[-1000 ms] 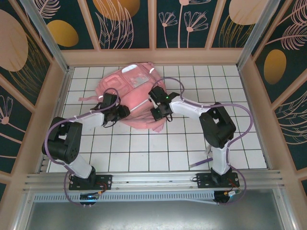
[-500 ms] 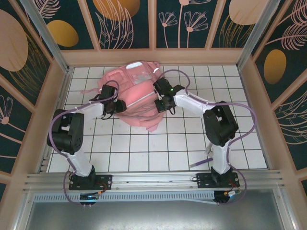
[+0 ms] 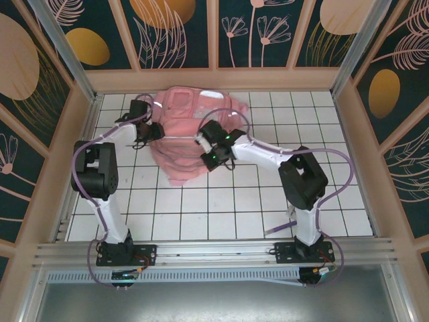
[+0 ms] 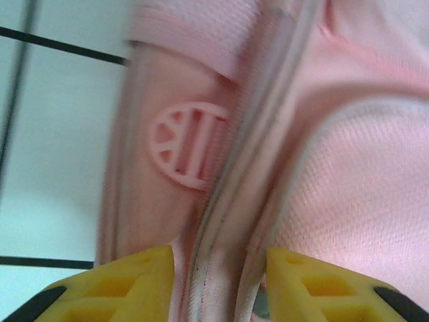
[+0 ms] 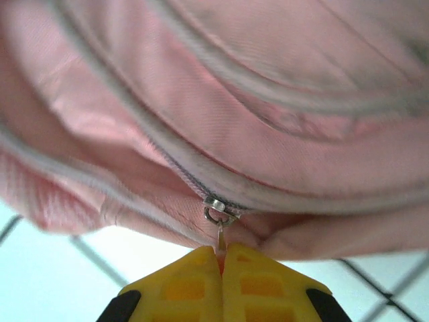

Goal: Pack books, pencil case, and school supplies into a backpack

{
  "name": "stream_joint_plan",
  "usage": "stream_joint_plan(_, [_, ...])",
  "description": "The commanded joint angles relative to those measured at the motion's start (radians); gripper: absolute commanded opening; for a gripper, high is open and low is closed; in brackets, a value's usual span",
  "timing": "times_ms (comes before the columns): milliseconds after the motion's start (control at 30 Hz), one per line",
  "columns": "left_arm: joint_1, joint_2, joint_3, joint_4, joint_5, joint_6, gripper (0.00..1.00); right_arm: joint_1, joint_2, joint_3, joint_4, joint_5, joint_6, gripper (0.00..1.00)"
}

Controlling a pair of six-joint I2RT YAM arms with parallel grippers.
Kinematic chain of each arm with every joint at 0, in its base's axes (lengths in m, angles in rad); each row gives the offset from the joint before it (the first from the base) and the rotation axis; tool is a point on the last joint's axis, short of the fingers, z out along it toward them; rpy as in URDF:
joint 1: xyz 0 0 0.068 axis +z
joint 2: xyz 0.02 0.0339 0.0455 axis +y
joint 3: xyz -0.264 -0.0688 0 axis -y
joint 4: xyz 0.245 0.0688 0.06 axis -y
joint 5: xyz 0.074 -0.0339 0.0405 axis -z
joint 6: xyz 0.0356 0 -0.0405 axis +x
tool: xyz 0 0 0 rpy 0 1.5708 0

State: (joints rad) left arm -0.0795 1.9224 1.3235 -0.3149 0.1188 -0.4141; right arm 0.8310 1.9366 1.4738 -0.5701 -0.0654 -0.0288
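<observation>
Right wrist: right fingers (image 5: 194, 285) are pinching the backpack's (image 5: 281, 154) zipper pull (image 5: 219, 231) at their tips, while left fingers (image 4: 127, 282) are squeezing its piped seam (image 4: 218, 268) between them.

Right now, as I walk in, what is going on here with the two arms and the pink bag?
Both arms are working on the pink backpack, which lies on the tiled table. The left fingers pinch a piped seam at the bag's edge and seem to hold it steady. The right fingers are shut on the zipper pull, so a zipper is probably being worked. I cannot tell which way it is going.
</observation>
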Motion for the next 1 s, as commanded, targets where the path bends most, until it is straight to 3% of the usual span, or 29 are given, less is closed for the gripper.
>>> stream_joint_plan(0, [0.027,-0.096,0.016,-0.030,-0.061,-0.148,0.40,0.035,0.020,0.060,-0.093,-0.070,-0.020,0.00])
stream_joint_plan(167, [-0.024,-0.203,-0.078,-0.052,0.022,-0.254,0.39,0.079,0.062,0.123,-0.041,-0.074,-0.033,0.00])
stream_joint_plan(267, [-0.165,-0.288,-0.166,-0.114,-0.132,-0.304,0.39,0.080,0.061,0.111,-0.015,-0.084,-0.027,0.00])
stream_joint_plan(467, [-0.283,-0.373,-0.468,0.043,-0.136,-0.524,0.38,0.080,0.035,0.050,-0.011,-0.090,-0.020,0.00])
stream_joint_plan(733, [-0.291,-0.360,-0.653,0.085,-0.319,-0.523,0.38,0.059,-0.009,-0.047,-0.082,0.019,-0.028,0.00])
stream_joint_plan(967, [-0.289,-0.358,-0.685,0.017,-0.434,-0.425,0.40,-0.110,-0.075,-0.178,-0.097,0.213,-0.021,0.00])
